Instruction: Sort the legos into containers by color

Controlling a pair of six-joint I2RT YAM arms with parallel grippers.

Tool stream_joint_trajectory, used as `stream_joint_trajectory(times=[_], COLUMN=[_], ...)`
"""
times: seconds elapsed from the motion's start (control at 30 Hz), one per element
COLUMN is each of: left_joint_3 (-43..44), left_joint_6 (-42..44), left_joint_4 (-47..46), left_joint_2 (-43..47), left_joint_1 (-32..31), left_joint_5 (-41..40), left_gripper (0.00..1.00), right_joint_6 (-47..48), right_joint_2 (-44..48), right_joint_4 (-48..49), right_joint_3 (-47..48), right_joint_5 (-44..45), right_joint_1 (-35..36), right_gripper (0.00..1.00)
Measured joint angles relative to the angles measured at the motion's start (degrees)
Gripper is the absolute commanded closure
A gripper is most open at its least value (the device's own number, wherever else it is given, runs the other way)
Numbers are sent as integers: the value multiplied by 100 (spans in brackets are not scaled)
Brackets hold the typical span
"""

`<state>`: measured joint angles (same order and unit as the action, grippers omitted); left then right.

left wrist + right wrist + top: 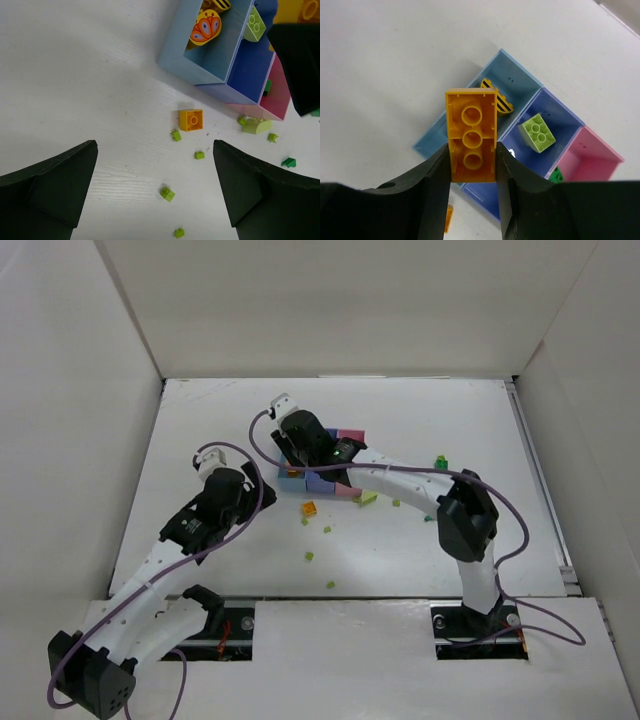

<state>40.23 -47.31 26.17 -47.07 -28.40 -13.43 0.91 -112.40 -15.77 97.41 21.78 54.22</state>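
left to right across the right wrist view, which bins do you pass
light blue bin holding a striped yellow-black piece → periwinkle bin holding a lime green brick → pink bin

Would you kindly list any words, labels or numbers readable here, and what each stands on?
None readable in any view. The round yellow piece in the light blue bin bears only a butterfly picture; the orange brick held by the right gripper shows no lettering.

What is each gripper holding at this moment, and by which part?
Right gripper pinches an orange brick by its two long sides, near one end. Left gripper is open, holding nothing.
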Motion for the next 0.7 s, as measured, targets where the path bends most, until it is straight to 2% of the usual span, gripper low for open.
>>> stream_joint_trajectory(times=[0.17,0.43,0.5,0.63,0.7], left_joint_3=[-15,-15,-15,-15,-15], left_joint_6=[-28,-44,-44,-46,-52], left_joint_4=[-13,-20,-20,-20,-20], left_joint_2=[-13,-105,-125,-162,-181], left_joint_1=[0,0,0,0,0], left_joint_5=[2,-2,-11,-13,-13], left_gripper=[0,0,0,0,0], right_joint_6=[120,13,-52,-111,-151], right_joint_2=[-525,-741,-741,-741,-741], right_joint_4=[-28,-37,-24,-24,-22], right_joint_3=[332,505,492,426,380], right_joint_5=[-245,-466,-483,-516,-533], right_joint_1=[-197,-227,-243,-264,-278], right_gripper=[68,65,59,55,46])
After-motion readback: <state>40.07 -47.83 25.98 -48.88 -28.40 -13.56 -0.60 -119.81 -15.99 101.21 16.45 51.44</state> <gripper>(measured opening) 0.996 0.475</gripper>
